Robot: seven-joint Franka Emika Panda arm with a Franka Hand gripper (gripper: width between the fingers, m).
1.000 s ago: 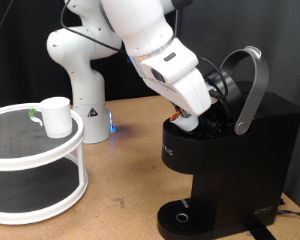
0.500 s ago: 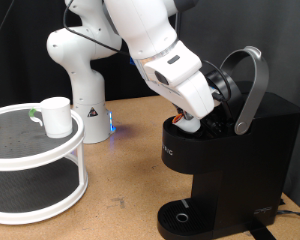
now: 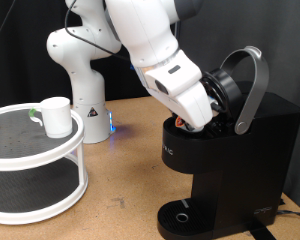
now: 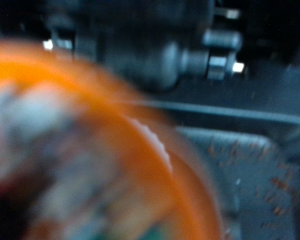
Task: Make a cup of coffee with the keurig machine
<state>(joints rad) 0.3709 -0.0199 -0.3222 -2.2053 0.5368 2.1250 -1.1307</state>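
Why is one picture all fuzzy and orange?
In the wrist view, an orange thing sits so close to the camera that it blurs; only the dark parts behind look sharper. The exterior view is sharp: the hand is in the open coffee machine.

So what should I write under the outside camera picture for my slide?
Robot gripper reaches into the open keurig machine while the cup waits on a white round shelf.

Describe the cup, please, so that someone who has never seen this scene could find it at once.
Look at the exterior view's left for the round white two-tier stand with dark mesh shelves. The cup stands upright on its top shelf, near the right rim. It is small, plain, white and cylindrical, far from the keurig machine, where the arm's tool is reaching.
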